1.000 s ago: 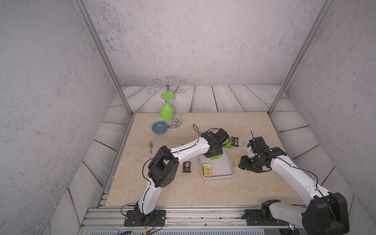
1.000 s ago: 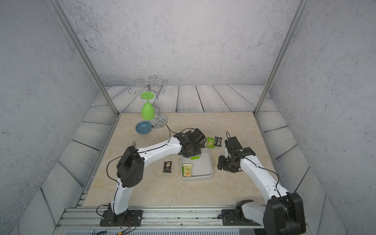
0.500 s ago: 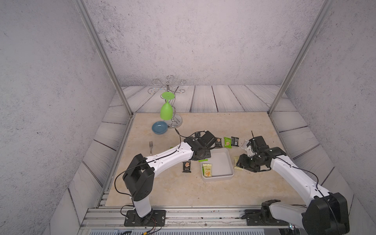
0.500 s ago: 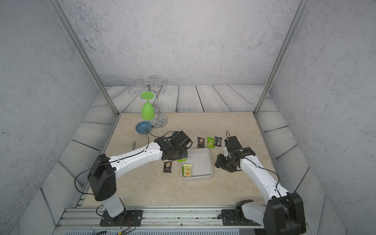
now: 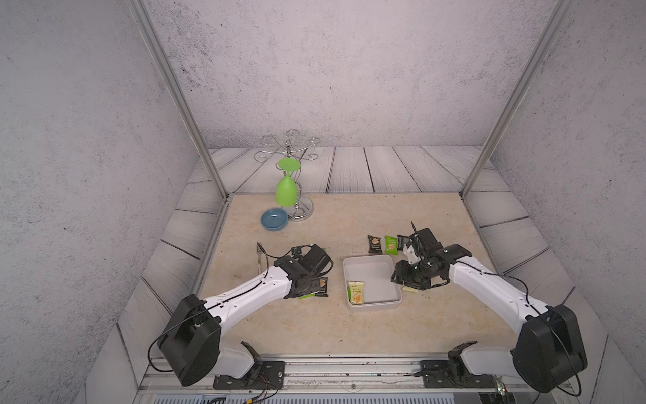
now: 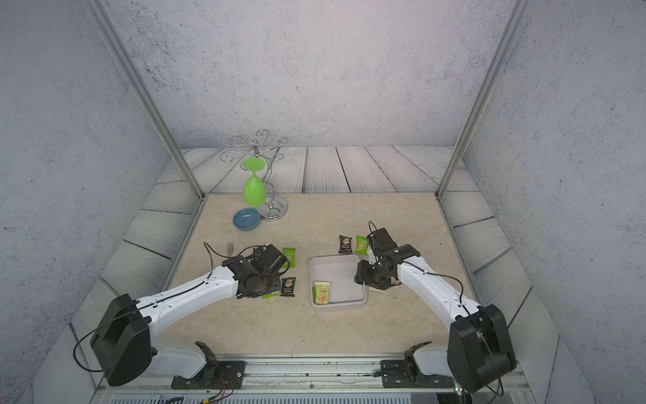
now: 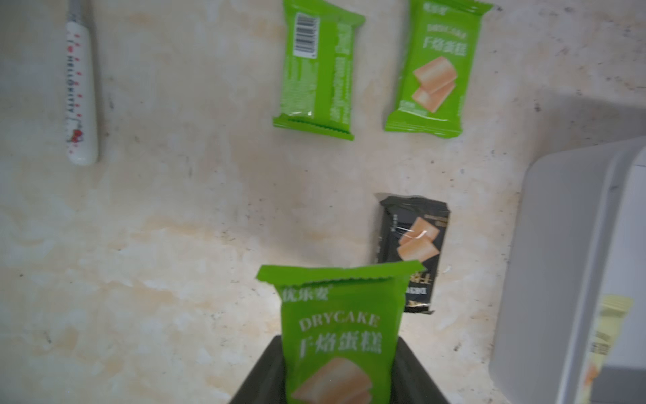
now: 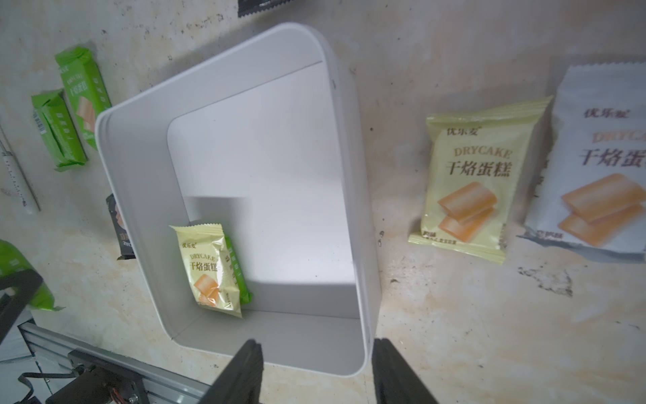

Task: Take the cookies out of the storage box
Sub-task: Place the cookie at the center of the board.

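Left claw [image 7: 341, 379] is clamped on one end of a green packet [image 7: 341, 335], holding it over the table left of the box [image 5: 370, 258], near a black packet [image 7: 412, 245]. Right claw [image 8: 318, 370] is empty, jaws about half wide, hovering at the box's right wall. Two cookies are left inside: a yellow packet [image 8: 209, 269] with a green one [image 8: 239, 271] tucked under it, both leaning on the wall in the box's near-left corner. Expect them to be very light, with slick crinkly film and a brittle cake inside, so don't squeeze the middle. Pinch the crimped end seal or go across the short width. You get little finger room on the wall side, so come in from the box's bare middle. The box looks light and may slide or tip if you drag on the rim. Drop room left of the box is crowded, with two loose greens [image 7: 318, 70] and a fork [image 7: 81, 87]. Right of the box lie a spare yellow [image 8: 479, 178] and a white packet [image 8: 601, 168]. Beyond its far wall sit a far black [image 5: 374, 243] and a far green [image 5: 390, 244]. The box's near side looks most open.
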`<state>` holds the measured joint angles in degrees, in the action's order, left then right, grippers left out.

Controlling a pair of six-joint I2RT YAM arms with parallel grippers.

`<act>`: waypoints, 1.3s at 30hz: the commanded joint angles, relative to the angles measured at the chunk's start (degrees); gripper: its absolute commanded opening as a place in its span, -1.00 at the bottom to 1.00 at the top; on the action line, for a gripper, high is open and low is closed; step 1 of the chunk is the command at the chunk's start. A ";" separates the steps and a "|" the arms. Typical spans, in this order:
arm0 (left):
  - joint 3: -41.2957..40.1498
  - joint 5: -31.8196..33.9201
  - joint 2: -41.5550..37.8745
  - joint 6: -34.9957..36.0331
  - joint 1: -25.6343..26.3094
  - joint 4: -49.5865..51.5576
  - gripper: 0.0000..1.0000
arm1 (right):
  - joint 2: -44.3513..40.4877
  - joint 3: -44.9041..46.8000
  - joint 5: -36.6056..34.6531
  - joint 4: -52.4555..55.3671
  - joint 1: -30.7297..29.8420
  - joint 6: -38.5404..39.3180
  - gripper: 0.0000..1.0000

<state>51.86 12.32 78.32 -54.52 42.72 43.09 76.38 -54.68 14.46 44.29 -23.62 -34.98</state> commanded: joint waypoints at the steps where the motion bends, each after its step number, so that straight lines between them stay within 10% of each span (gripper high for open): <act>1: -3.31 1.22 -1.41 2.11 -1.48 -0.65 -0.08 | 0.70 -1.23 -1.87 0.44 -0.66 -0.97 0.11; 23: -5.21 -5.74 12.55 9.65 -5.02 -9.95 -0.04 | -1.80 0.45 -5.78 4.03 -1.54 -1.67 0.11; 39: 1.62 -4.32 2.53 7.70 -4.23 0.93 0.43 | -4.43 1.52 -7.35 5.50 -1.61 -0.18 0.11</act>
<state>50.61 7.27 84.05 -45.32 38.04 39.51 73.60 -54.15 8.47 48.25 -24.95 -35.77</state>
